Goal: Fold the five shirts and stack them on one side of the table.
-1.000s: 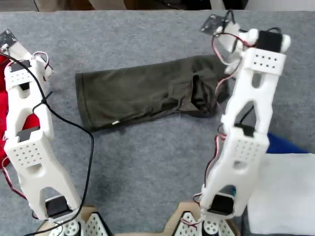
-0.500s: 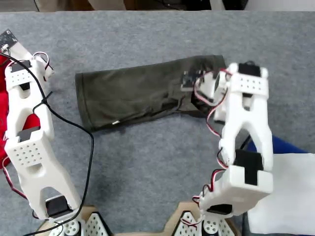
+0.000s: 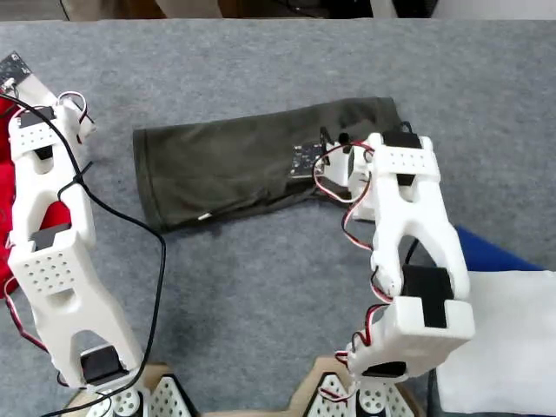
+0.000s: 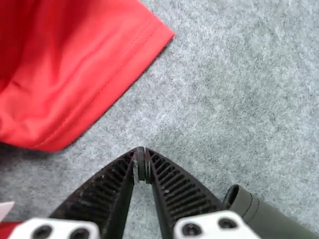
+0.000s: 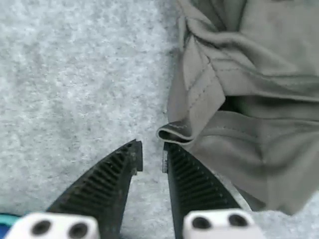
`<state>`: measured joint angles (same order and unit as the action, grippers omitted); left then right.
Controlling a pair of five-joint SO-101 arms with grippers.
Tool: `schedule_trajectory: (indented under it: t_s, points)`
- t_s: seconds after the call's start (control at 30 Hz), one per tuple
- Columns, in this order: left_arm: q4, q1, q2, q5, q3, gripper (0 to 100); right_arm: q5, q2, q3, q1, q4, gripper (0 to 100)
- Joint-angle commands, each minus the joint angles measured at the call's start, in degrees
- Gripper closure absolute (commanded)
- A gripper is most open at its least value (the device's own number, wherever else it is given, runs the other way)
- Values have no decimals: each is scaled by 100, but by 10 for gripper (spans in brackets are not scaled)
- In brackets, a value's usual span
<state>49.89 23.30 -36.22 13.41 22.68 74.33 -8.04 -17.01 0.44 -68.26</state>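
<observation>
Since a second ago the right arm point(image 3: 408, 217) has pulled back from the far side of the grey table point(image 3: 261, 295) and now bends over the right end of the dark green shirt point(image 3: 226, 169), while the left arm point(image 3: 48, 252) has stayed where it was. The table is the biggest thing, and both white arms stand at its near edge. The green shirt lies flat across the middle of the table as a long folded strip, bunched up at its right end. A white cloth point(image 3: 504, 339) lies at the near right corner, and a bit of blue cloth point(image 3: 482, 254) pokes out from under it. A red shirt point(image 4: 65, 64) lies at the left edge, beside the left arm. The right gripper point(image 5: 149, 154) has a small gap between its fingers and holds nothing; its tips are just beside a curled edge of the green shirt. The left gripper point(image 4: 142, 162) is pinched closed on nothing, over bare table near the red shirt.
</observation>
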Motion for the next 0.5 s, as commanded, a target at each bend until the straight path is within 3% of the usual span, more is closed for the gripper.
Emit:
schedule_trajectory:
  t_s: [0.0, 0.2, 0.27, 0.3, 0.47]
  points:
    - [-79, -53, 84, -44, 26, 979, -70, 391, -4, -22, 70, 904]
    - [-79, -53, 84, -44, 26, 979, -44, 840, -22, 180, 53, 908]
    - [-79, -53, 84, -44, 26, 979, -70, 831, -40, 180, 123, 953]
    - [-79, -53, 84, -44, 26, 979, -105, 796, -57, 180, 237, 997]
    - [-79, -53, 84, -44, 26, 979, -360, 593, -13, 347, 818, 993]
